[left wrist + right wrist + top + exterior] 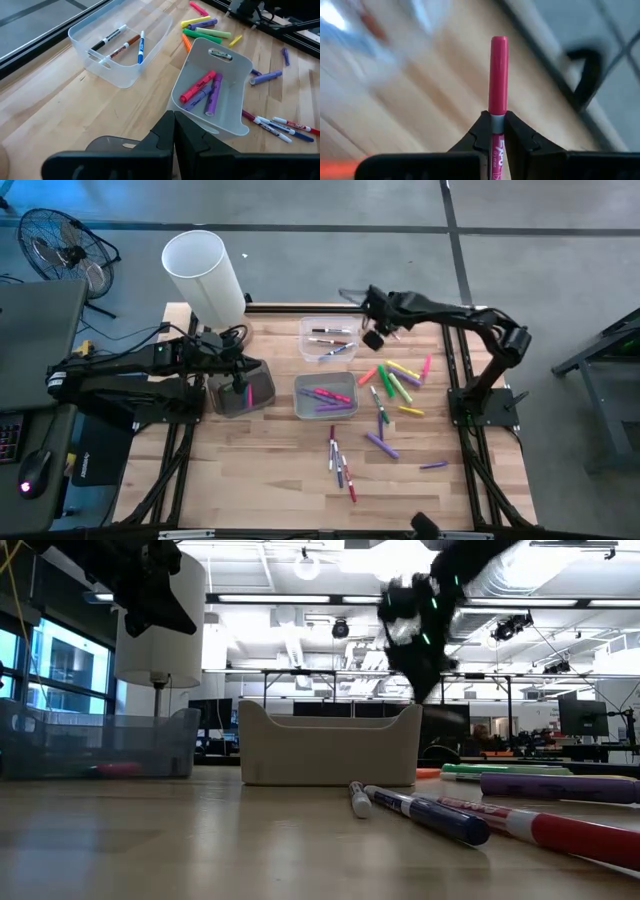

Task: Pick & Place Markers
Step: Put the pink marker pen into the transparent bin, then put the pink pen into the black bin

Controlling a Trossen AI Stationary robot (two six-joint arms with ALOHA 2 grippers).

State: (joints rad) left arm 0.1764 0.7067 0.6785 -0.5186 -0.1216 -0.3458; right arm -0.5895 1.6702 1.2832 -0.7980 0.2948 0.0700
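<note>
Gripping, right gripper [492,131]: fingers are closed narrowly on a red marker [498,75], which stands up between the pads, cap end out; the background is smeared in the right wrist view.
Right gripper position: held above the table [260,480], just beside the clear bin's far right corner in the high view.
Left gripper [174,131]: fingers are pressed together with nothing seen between them; it is held over the grey bin [240,392] at the table's left.
Grey bin: one pink marker [250,394] appears to lie inside, though the arm hides most of it.
Clear bin [329,338]: three thin white-bodied markers [120,44] are seen in it, capped black, brown and blue.
White bin [227,95]: pink and purple markers [202,90] are lying together inside.
Loose markers [395,380]: green, yellow, orange and pink ones are scattered right of the bins; purple ones lie nearer the front; thin white-bodied ones [341,463] are grouped at the front centre.
</note>
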